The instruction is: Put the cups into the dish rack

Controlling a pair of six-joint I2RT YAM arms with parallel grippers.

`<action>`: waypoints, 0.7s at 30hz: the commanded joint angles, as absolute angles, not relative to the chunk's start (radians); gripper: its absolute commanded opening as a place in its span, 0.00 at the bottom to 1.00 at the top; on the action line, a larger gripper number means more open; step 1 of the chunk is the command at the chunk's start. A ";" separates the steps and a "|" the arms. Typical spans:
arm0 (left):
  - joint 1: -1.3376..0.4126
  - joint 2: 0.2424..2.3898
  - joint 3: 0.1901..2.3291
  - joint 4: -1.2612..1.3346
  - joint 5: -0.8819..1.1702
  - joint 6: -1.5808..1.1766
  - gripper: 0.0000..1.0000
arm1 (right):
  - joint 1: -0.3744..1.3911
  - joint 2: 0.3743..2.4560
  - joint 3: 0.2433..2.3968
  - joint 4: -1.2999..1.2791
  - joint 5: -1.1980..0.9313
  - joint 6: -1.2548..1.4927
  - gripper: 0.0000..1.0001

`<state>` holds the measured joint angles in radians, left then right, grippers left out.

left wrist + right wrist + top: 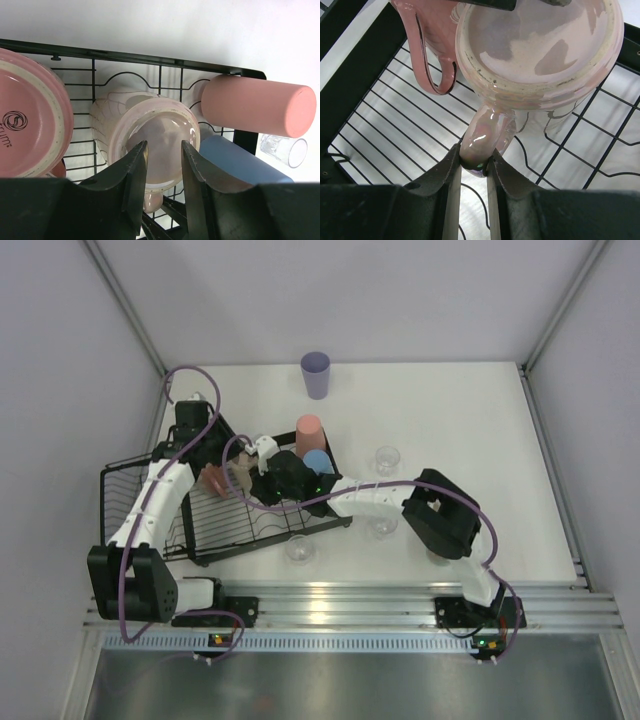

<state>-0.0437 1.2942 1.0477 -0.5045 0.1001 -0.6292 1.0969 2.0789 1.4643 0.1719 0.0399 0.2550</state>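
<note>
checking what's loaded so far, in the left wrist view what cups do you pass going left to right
pink mug → cream mug → pink tumbler

surface: white table | on it: black dish rack, upright lavender tumbler, clear glasses

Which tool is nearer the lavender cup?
Left. The right tool, pinching the cream mug by its handle, sits left of the lavender cup, on its near side; the left tool is nearer to it.
</note>
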 commanded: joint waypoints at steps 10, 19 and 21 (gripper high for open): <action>-0.038 1.289 1.091 -0.523 0.089 -0.614 0.39 | 1.132 2.013 1.532 0.121 0.018 0.244 0.00; -0.038 1.296 1.103 -0.535 0.054 -0.598 0.38 | 1.129 2.017 1.563 0.113 -0.023 0.256 0.00; -0.038 1.299 1.100 -0.537 0.051 -0.591 0.38 | 1.129 2.022 1.557 0.124 -0.035 0.270 0.00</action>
<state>-0.0437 1.2972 1.0634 -0.5354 0.0727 -0.6140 1.0981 2.0785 1.5078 0.1013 0.0170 0.2478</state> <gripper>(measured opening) 0.383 0.217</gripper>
